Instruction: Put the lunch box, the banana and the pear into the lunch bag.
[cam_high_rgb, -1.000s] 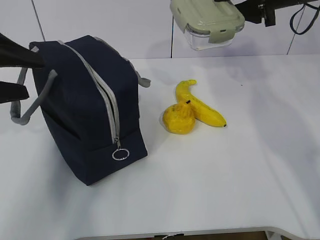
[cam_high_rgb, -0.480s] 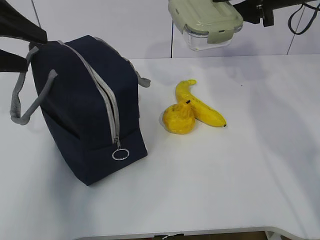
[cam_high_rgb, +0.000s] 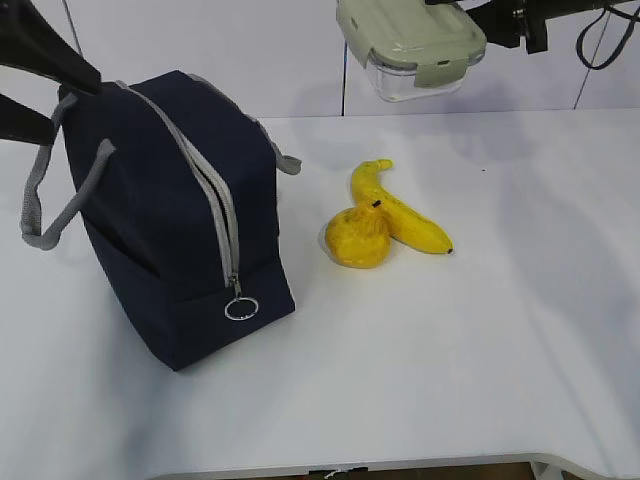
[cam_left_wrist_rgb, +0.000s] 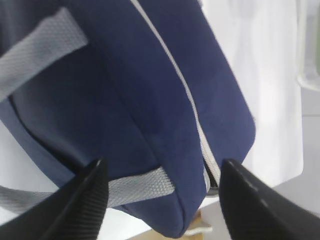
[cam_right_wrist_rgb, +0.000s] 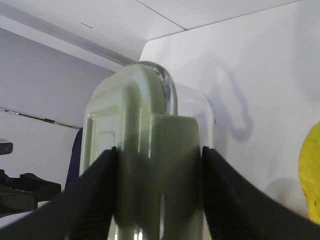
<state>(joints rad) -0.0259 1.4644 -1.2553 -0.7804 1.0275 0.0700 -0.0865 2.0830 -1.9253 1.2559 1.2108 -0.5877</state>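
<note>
Right gripper (cam_right_wrist_rgb: 157, 190) is pinching the lunch box (cam_high_rgb: 412, 47) across its green lid, holding it in the air above the far side of the table (cam_high_rgb: 500, 350), clear of everything below. Lunch bag (cam_high_rgb: 175, 215) is standing upright on the left of the table, its zipper (cam_high_rgb: 215, 205) looking closed and the ring pull (cam_high_rgb: 241, 307) hanging at the near end. Left gripper (cam_left_wrist_rgb: 160, 197) is sitting at the bag's far left end with jaws spread, straddling that end by a grey handle (cam_left_wrist_rgb: 142, 186) and not clamping anything. Pear (cam_high_rgb: 357, 237) and banana (cam_high_rgb: 398, 208) are lying touching each other, right of the bag.
</note>
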